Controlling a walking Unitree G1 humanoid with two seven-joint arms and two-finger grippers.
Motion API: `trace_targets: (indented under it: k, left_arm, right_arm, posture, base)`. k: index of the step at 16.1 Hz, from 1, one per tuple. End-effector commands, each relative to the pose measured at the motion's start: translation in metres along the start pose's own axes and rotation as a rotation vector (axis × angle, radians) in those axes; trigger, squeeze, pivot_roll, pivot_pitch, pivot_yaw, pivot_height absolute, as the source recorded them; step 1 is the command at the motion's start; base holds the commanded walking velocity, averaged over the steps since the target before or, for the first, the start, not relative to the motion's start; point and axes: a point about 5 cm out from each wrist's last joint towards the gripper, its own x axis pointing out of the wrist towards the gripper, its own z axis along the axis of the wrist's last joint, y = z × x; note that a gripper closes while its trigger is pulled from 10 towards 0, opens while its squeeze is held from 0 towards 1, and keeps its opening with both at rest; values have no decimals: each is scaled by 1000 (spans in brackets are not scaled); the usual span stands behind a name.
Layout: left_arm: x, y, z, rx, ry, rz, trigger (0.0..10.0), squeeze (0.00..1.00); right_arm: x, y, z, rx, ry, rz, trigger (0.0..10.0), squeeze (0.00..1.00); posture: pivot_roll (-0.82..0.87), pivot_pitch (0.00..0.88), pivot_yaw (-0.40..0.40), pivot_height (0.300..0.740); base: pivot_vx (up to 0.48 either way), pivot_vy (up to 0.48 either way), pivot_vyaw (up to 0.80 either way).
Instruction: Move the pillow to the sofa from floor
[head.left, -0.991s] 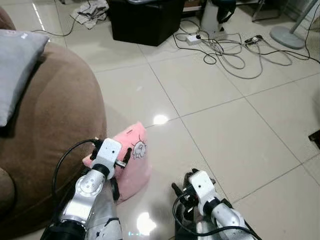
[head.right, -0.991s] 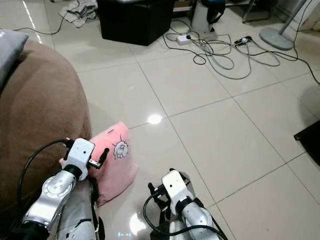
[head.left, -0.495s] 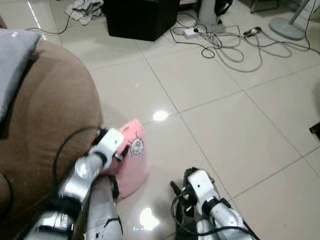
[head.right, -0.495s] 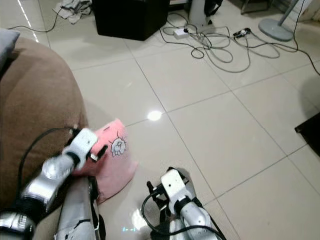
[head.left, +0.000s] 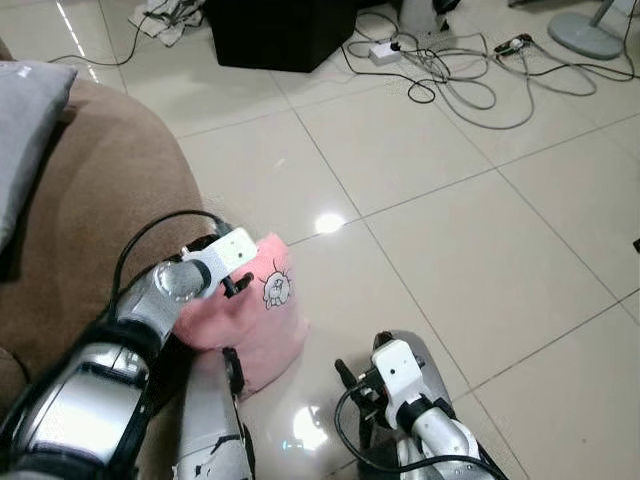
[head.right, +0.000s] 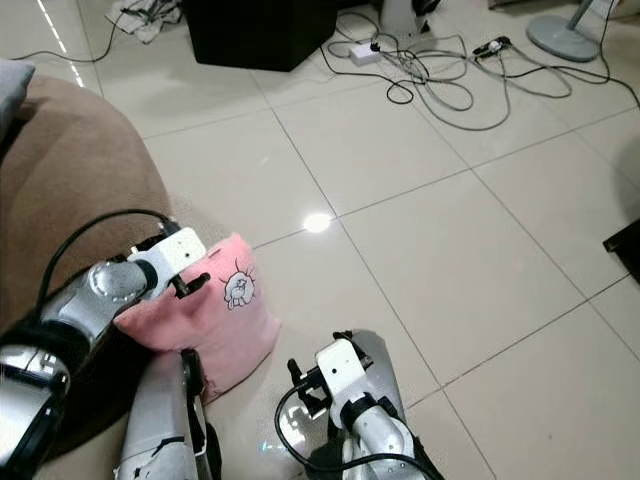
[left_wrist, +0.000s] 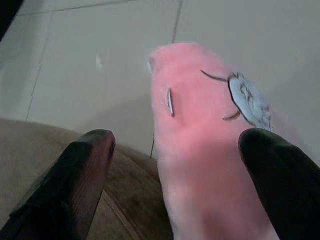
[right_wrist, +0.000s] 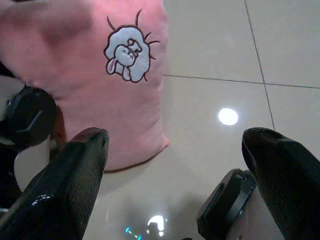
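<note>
I see the pink pillow (head.left: 250, 320) in the lower left of the head view, lying on the tiled floor (head.left: 470, 230) and pressed up against the base of the brown sofa (head.left: 90, 250). A small white cartoon patch (head.left: 274, 291) faces up on its cover. My left end effector (left_wrist: 175, 165) is at the pillow's top edge, where the pillow meets the sofa. In the left wrist view its two black fingers (left_wrist: 75, 180) are spread apart, one over the brown sofa fabric and the other at the far side of the pink cover, so the pillow sits between them. They are released; I see no squeeze on the fabric.

My right end effector (right_wrist: 175, 165) hangs low in the bottom centre of the head view, beside the pillow and apart from it. The right wrist view shows its fingers (right_wrist: 75, 175) wide apart with nothing between them but floor and the pillow's lower corner further off.

A grey cushion (head.left: 25, 130) lies on the sofa at the far left edge of the frame. Along the top of the frame stand a black box (head.left: 280, 35), a tangle of cables (head.left: 470, 85) with a white power strip (head.left: 385, 53), and a round stand base (head.left: 590, 35) in the upper right corner.
</note>
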Motion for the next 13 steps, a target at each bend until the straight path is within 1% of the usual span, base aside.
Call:
trace_targets:
  k: [1, 2, 3, 4, 5, 6, 9, 11, 13]
  left_arm:
    - [-2, 2, -6, 34, 39, -25, 10000, 0]
    - [-4, 7, -10, 67, 72, -16, 10000, 0]
    - [-4, 7, -12, 80, 90, -21, 10000, 0]
    - [-4, 6, -13, 96, 104, -27, 10000, 0]
    - [-3, 4, -16, 134, 134, -18, 10000, 0]
    - [-3, 3, -17, 148, 144, -15, 10000, 0]
    - [1, -8, -20, 211, 175, -20, 10000, 0]
    - [5, -19, -21, 226, 194, -27, 10000, 0]
    - [6, -23, -23, 247, 213, -21, 10000, 0]
  right_arm:
    - [-5, 2, -4, 9, 6, -13, 10000, 0]
    - [-7, 5, -4, 12, 2, -23, 10000, 0]
    - [-9, 7, -4, 15, 2, -29, 10000, 0]
    - [-10, 8, -4, 16, 2, -32, 10000, 0]
    - [-14, 10, -4, 14, 0, -42, 10000, 0]
    - [-15, 10, -4, 14, -1, -45, 10000, 0]
    - [-27, 13, -5, 14, -4, -84, 10000, 0]
    - [-38, 13, -5, 26, -30, -124, 10000, 0]
    - [-43, 14, -6, 24, -22, -117, 10000, 0]
  posture:
    - [47, 241, -11, 536]
    - [30, 252, -2, 536]
    - [24, 258, -2, 536]
    - [22, 259, -1, 536]
    - [1, 274, 0, 536]
    - [1, 274, 0, 536]
    - [-68, 299, -13, 536]
    - [-111, 313, -24, 536]
    - [-137, 315, -39, 536]
  base:
    - [0, 0, 0]
    - [0, 0, 0]
    - [0, 0, 0]
    - [0, 0, 0]
    - [0, 0, 0]
    - [0, 0, 0]
    - [0, 0, 0]
    - [0, 0, 0]
    - [0, 0, 0]
